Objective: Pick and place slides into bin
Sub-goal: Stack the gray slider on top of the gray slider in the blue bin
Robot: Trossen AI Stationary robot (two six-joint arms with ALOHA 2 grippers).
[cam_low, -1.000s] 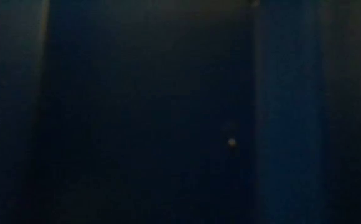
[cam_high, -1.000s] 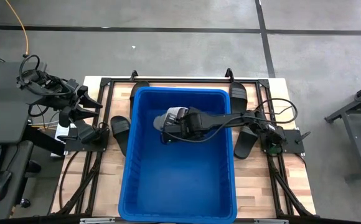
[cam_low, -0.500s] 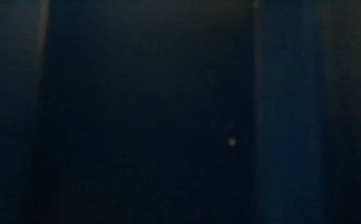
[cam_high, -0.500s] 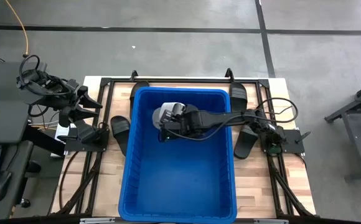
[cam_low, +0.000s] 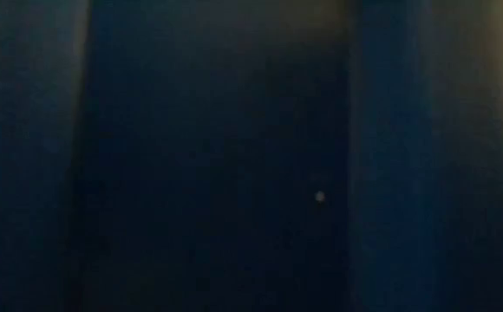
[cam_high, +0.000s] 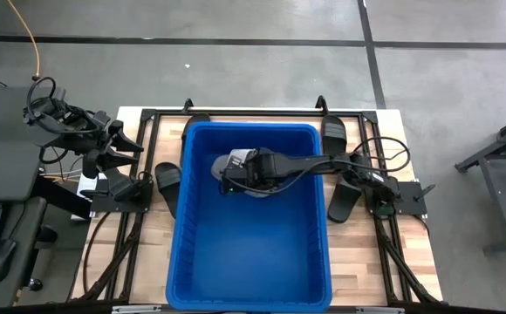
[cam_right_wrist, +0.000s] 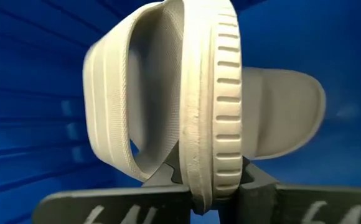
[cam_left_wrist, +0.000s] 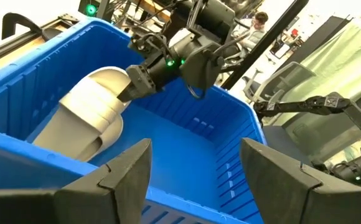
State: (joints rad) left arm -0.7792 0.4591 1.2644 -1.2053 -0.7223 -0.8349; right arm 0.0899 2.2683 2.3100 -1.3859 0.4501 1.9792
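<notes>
- Beige slide (cam_right_wrist: 193, 106) hangs inside the blue bin (cam_high: 192, 262), pinched edge-on by the right end effector (cam_high: 227, 174).
- Left end effector (cam_left_wrist: 196, 180), fingers wide and empty, waits beside the bin.

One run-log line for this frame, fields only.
right pincer: shut on grey slide, inside blue bin | left pincer: open, beside bin | black slides: on table

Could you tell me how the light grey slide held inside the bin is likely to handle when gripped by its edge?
Probably fairly stiff: the light grey slide keeps its shape while pinched at the sole edge by the right gripper. Its ribbed rim likely resists slipping. It seems light, hanging inside the blue bin.
</notes>
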